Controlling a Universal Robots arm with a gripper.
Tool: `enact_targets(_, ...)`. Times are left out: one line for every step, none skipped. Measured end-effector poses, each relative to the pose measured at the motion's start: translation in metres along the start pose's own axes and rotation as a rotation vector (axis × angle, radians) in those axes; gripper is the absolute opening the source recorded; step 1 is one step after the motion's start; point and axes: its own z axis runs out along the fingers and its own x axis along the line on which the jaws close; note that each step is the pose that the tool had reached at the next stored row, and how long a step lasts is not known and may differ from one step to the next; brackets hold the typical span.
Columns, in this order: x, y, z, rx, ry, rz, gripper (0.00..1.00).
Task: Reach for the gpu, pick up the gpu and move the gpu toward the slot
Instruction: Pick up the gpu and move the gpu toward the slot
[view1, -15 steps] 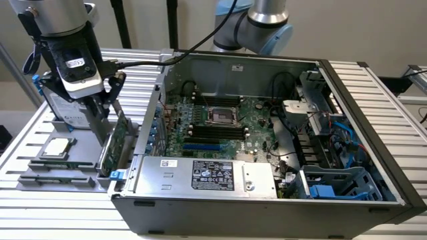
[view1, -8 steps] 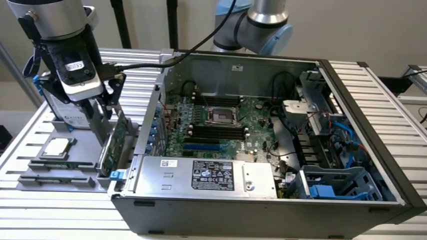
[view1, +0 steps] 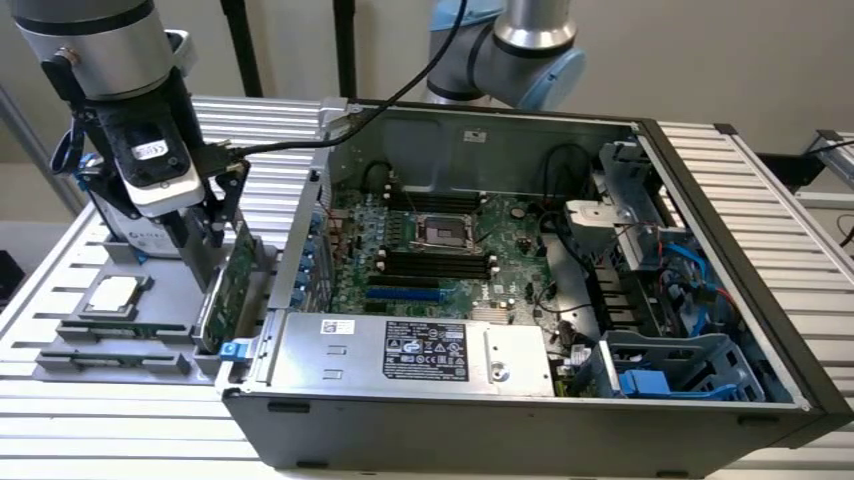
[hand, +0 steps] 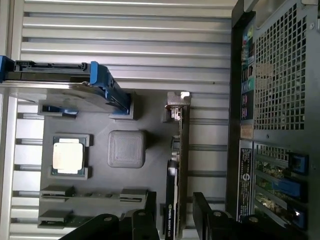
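The gpu (view1: 235, 282) is a thin green card standing on its long edge in the grey holder (view1: 67, 300), beside the computer case at the exterior view's left. The wrist view looks along its edge (hand: 181, 160), with the silver bracket (hand: 177, 104) at the far end. My gripper (view1: 219, 226) hangs straight above the card and is open. Its two black fingers (hand: 150, 212) stand on either side of the card's near end, a small gap on each side. A blue slot (view1: 400, 296) lies on the motherboard inside the case.
The holder also carries a silver hard drive with blue rails (hand: 65, 89), a square processor chip (hand: 67, 156) and memory sticks (view1: 114, 332). The open computer case (view1: 694, 300) stands close beside the card, its perforated rear panel (hand: 280, 65) near my fingers.
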Motion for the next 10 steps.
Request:
enact_targets(0.0,0.0,0.0018,0.001,-0.0014,0.0,0.42)
enact_targets(0.0,-0.0001,0.0036,0.0017,-0.0031,0.0,0.42)
enact_targets(0.0,-0.0002,0.0054,0.0025,-0.0046,0.0,0.42)
enact_targets(0.001,-0.0002,0.0071,0.0037,-0.0059,0.0,0.42)
enact_targets(0.001,-0.0002,0.0088,0.0053,-0.0072,0.0,0.42)
enact_targets(0.001,-0.0003,0.0104,0.0067,-0.0084,0.0,0.42)
enact_targets(0.002,-0.0004,0.0121,0.0082,-0.0098,0.0,0.42)
enact_targets(0.002,-0.0004,0.0137,0.0096,-0.0112,0.0,0.42)
enact_targets(0.002,-0.0005,0.0153,0.0111,-0.0128,0.0,0.42)
enact_targets(0.002,-0.0005,0.0169,0.0124,-0.0147,-0.001,0.42)
